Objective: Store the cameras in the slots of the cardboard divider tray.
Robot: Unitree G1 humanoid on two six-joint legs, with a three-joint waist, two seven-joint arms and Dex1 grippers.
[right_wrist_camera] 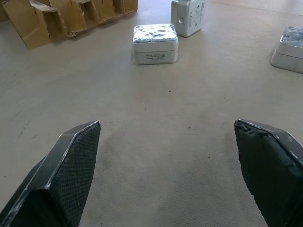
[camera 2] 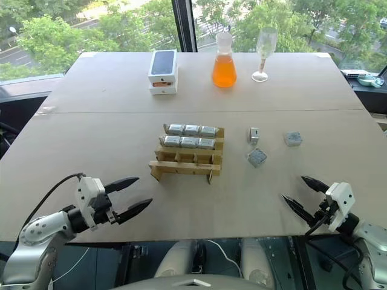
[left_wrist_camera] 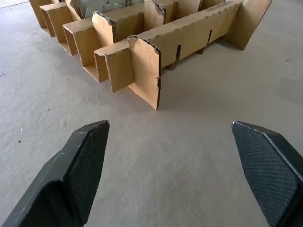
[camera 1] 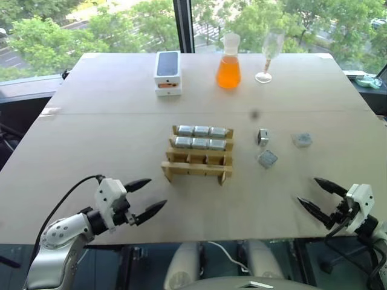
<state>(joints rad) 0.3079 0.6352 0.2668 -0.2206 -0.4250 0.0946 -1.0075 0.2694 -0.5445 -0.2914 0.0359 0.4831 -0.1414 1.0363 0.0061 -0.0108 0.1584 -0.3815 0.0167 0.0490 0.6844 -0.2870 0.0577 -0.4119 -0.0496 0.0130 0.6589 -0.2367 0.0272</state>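
The right gripper (camera 1: pixel 319 193), two black pointed fingers on a white wrist block, hovers with its fingers spread wide and nothing between them, near the table's front edge and to the right of the tan stepped cardboard divider tray (camera 1: pixel 198 154). The left gripper (camera 1: pixel 147 196), equally spread and empty, sits near the front edge just left of the tray's front corner.

Three loose small silver-grey boxy cameras lie right of the tray: the nearest camera (right_wrist_camera: pixel 155 43) flat with a foil-like top, an upright camera (right_wrist_camera: pixel 188 17) just behind it, nearer the tray's back rows, and a far camera (camera 1: pixel 302 140) well apart to the right. Six more cameras (camera 1: pixel 201 136) already fill the tray's back and middle rows; the front row (camera 1: pixel 196 170) stands empty.

The cameras look rigid, light and smooth-sided, so probably a little slippery; a grip across two opposite flat side walls, low on the body, seems safest. The tray is thin corrugated card, likely light enough to slide or tip if a camera is pushed in off-centre.

Beyond the tray, well apart at the table's far side, stand a white phone box (camera 1: pixel 167 72), a glass flask of orange liquid (camera 1: pixel 228 62) and a clear stemmed glass (camera 1: pixel 268 55). Nothing lies between the right gripper and the nearest camera.
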